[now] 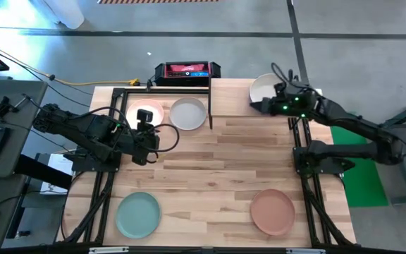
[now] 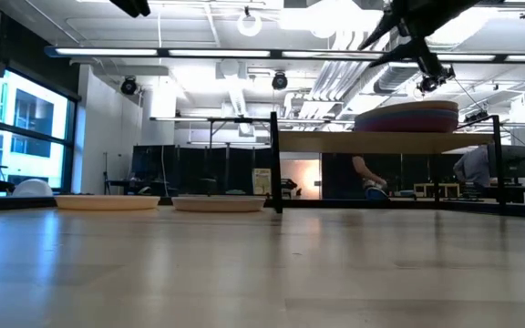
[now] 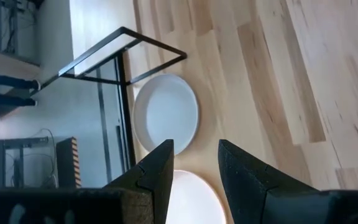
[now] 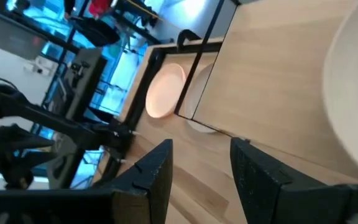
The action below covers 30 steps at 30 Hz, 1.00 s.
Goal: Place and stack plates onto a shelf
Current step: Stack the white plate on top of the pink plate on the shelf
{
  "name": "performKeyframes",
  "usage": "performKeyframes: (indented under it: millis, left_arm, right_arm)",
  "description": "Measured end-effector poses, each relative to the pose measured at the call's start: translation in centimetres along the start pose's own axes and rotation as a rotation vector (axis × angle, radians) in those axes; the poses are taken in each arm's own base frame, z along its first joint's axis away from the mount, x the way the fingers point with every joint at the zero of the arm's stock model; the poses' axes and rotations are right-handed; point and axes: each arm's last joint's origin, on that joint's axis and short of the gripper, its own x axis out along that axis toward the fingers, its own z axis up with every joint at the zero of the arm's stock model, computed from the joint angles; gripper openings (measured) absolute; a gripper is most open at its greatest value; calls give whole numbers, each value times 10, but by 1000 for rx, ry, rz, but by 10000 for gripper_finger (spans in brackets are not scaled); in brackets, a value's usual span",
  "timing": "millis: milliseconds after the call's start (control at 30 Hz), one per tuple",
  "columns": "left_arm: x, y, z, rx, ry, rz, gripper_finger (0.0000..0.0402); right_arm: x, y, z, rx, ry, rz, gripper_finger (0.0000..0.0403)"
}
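Note:
A pale pink plate (image 1: 146,113) and a grey-white plate (image 1: 188,113) lie flat on the tabletop under an open black frame (image 1: 118,92). My left gripper (image 1: 145,130) hovers open at the pink plate's near side; its wrist view shows the pink plate (image 3: 191,199) below the gripper (image 3: 196,144) and the grey-white plate (image 3: 166,115) beyond. The shelf (image 1: 235,99) carries a stack of plates (image 2: 406,118) topped by a cream plate (image 1: 265,88). My right gripper (image 1: 261,106) is open beside that plate (image 4: 356,93), above the stack.
A teal-green plate (image 1: 138,214) and a tan-brown plate (image 1: 273,211) lie near the table's near edge. Bare wood spans the middle of the table (image 1: 231,162). A black and red box (image 1: 187,70) sits behind the far edge. People (image 2: 367,182) show in the room beyond the shelf.

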Motion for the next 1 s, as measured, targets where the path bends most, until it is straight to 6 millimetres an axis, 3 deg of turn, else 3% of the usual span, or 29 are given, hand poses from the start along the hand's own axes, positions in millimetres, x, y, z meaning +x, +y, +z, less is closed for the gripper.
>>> performKeyframes:
  millis: [200, 433, 533, 667, 767, 1000]
  left_arm:
    - [0, 0, 1, -13, -12, 2, 117]
    - [2, 1, 12, -332, -110, -2, 117]
    - [2, 1, 18, -427, -148, -26, 117]
    - [4, 0, 18, -416, -141, -33, 117]
    - [3, -1, 18, -391, -145, -45, 117]
    - [4, 0, 18, -387, -142, -42, 117]
  right_arm:
    - [23, 4, -10, -36, 23, -58, 142]
    - [46, 6, -19, -61, 61, -132, 142]
    - [48, 20, -15, -113, 62, -144, 142]
    - [48, 33, -5, -195, 104, -316, 142]
    - [49, 36, 3, -236, 177, -452, 142]
    - [64, 39, 18, -273, 263, -564, 142]
